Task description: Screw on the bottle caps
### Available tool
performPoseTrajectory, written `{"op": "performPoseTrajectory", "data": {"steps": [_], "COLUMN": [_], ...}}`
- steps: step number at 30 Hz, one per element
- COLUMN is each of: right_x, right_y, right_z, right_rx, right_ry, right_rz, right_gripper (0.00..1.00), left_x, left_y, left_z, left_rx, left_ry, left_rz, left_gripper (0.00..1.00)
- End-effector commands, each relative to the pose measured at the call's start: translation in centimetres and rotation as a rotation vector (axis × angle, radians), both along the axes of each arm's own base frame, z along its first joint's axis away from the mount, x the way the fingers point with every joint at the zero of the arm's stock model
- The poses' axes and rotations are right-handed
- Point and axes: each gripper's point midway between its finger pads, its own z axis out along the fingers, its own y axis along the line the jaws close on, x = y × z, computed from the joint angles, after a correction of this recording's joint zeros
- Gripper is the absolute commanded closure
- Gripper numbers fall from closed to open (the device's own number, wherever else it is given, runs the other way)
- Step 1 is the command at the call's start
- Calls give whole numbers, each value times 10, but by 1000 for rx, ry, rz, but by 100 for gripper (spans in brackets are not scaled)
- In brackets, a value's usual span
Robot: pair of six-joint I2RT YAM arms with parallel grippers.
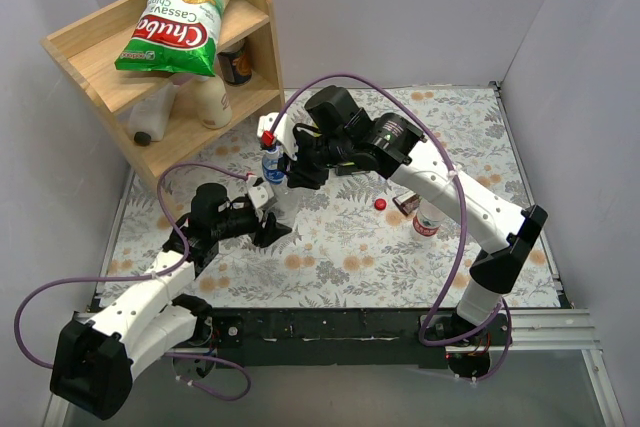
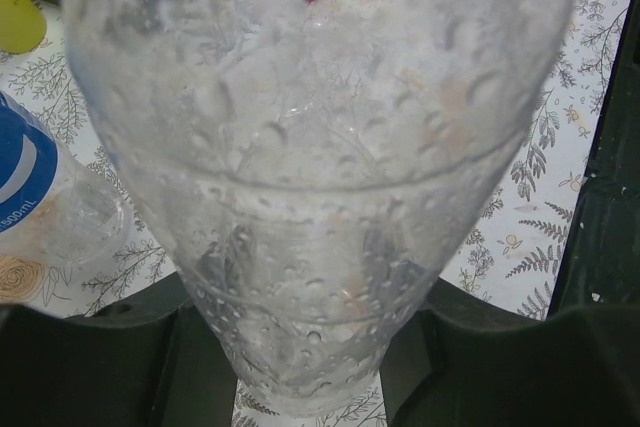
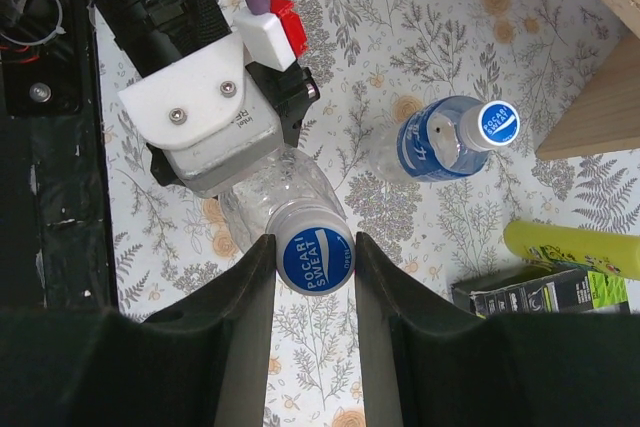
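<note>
Blue cap (image 3: 316, 259) and second blue cap (image 3: 497, 123) are lettered white; red cap (image 1: 380, 204) is noted; worktop (image 1: 340, 267) is printed with grey ferns, orange flowers.

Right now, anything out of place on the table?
One red cap lies loose on the table, a short way from the red-and-white-labelled bottle. The chip bag overhangs the front edge of the shelf. No spill visible.

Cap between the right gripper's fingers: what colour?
Blue cap with white Pocari Sweat lettering; clearest in the right wrist view.
</note>
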Motion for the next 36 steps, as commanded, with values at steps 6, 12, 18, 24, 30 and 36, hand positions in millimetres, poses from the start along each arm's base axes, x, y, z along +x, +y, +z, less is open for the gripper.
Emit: {"op": "performPoseTrajectory", "data": {"steps": [6,12,18,24,30,36], "right_x": [-19,-43,-62,-64,-60,-52], "right_y": [13,14,6,6,6,6], "right_z": [-14,-8,-17,-15,-18,-18], "right_rx": [-5,14,2,18,16,1], "right_ry": [69,122,182,165,158,121], "right_rz": [70,208,274,312,279,237], "right_gripper": [71,72,73,73,72,73], "left_x": [-2,-2,1,2,5,4], "left_y": [-13,-8,-7,-10,-12,-13], "left_z": [42,34,37,44,53,53], "left_rx": [-68,-37,-58,-94,-138,-164], "left_ry": [-214,-272,-313,-329,-315,-291], "left_rz": [-94,-94,-74,-74,-47,-38], "left_gripper": [100,100,100,100,100,100]}}
